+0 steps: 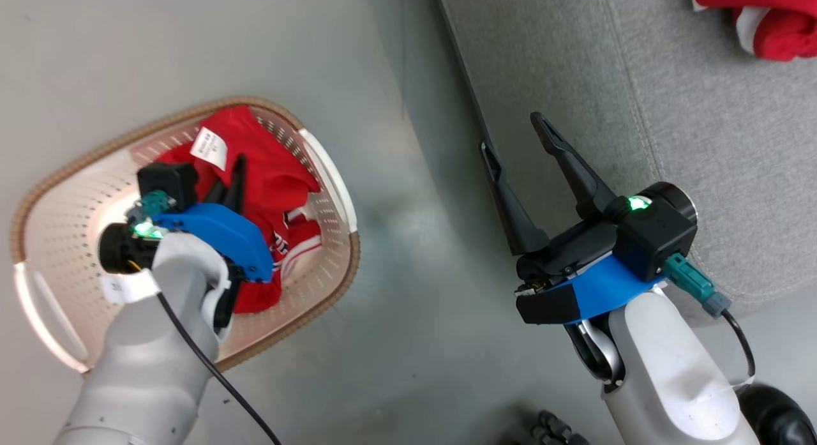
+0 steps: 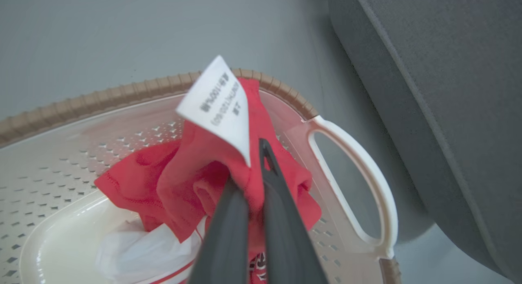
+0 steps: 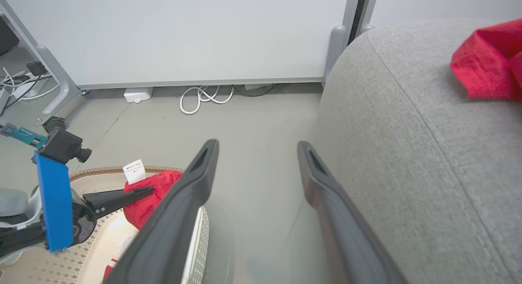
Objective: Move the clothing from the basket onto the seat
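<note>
Grey floor [image 1: 415, 292] between basket [image 1: 57, 241] and seat [image 1: 562, 68]

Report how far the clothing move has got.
Done: one red garment lies on the seat. In hand: the left gripper is shut on the second garment, which is not yet out of the basket. To do: lifting it across to the seat; the right gripper hangs open, empty.
</note>
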`<state>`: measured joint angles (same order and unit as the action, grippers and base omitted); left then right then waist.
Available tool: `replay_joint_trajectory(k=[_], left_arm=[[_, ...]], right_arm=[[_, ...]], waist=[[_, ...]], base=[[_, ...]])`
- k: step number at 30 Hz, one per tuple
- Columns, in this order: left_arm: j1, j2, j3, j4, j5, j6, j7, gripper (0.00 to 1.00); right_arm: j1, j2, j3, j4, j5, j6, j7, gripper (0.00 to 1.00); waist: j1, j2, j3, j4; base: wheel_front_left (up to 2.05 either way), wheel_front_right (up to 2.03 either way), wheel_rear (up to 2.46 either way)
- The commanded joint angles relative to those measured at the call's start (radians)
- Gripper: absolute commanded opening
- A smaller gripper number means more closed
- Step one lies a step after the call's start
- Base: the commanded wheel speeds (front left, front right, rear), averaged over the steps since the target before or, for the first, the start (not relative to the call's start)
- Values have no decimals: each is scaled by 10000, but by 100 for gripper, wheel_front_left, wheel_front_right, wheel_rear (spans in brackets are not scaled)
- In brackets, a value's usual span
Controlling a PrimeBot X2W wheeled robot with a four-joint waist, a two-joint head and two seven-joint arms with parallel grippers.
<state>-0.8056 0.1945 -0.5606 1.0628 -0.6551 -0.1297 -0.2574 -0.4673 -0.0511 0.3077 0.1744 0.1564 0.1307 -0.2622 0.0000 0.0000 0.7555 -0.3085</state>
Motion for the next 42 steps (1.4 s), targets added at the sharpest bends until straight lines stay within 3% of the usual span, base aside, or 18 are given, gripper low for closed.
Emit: replay_joint_trajectory(k=[1,21,33,42], left_arm=[[159,-61,-132,-113,-15,-10,-55,0],[1814,-767,-1071,-2325,-163,-10,-90,0],[1648,-966,-2619,-2729,-811,-10,-91,0],[756,-1233,-3643,-2940,-1495,-10,-91,0]], right_arm=[[87,9,-85,54,-119,1,-34,100],[1820,-8,-459,119,-586,1,1004,100],[3019,-75,-773,-193,-501,1,1603,100],[3481,-64,-765,-487,-477,1,1981,100]], waist=[[0,0,-671,356],[0,0,-5105,2252],[0,0,-6817,3003],[0,0,-7291,3380]], base=[[0,0,0],[0,0,0],[0,0,0],[0,0,0]])
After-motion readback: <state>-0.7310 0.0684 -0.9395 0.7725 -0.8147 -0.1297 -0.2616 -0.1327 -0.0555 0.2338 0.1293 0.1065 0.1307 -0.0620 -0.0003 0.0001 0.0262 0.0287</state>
